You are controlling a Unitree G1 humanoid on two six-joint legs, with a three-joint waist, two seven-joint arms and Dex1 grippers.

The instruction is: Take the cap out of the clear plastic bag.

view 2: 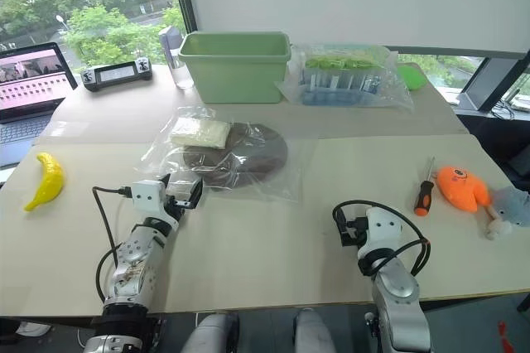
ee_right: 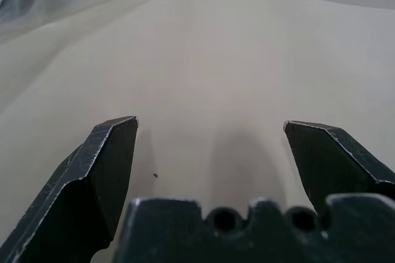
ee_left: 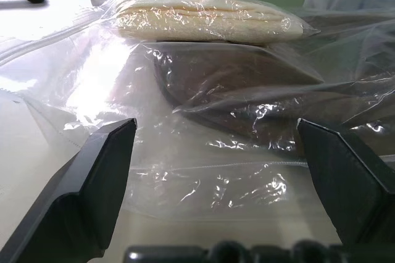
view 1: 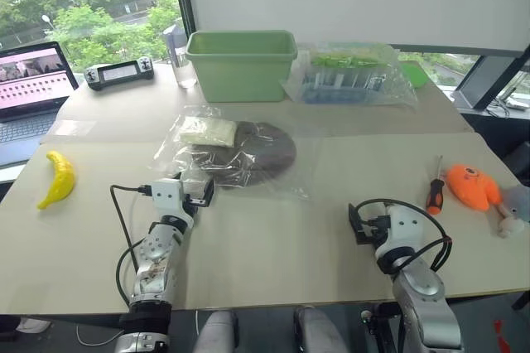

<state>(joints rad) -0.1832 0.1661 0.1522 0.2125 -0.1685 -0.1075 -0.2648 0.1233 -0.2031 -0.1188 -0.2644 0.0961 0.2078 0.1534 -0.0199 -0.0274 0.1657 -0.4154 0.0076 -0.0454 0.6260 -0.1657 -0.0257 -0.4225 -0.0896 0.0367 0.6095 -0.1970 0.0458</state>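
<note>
Dark brown domed fabric cap (view 1: pixel 263 152) lies inside the wrinkly clear plastic film bag (view 1: pixel 248 181) at mid-table. Left gripper (ee_left: pixel 216 170), jaws apart, faces the bag's near edge; right gripper (ee_right: pixel 210 152) waits spread. Pinch film only, then lift gently.

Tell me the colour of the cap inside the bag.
Dark brown; the cap shows best in the left eye view.

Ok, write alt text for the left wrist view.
The open left gripper faces the clear plastic bag lying on the table, the dark brown cap inside it. An off-white cloth bundle lies over the cap's far side.
</note>
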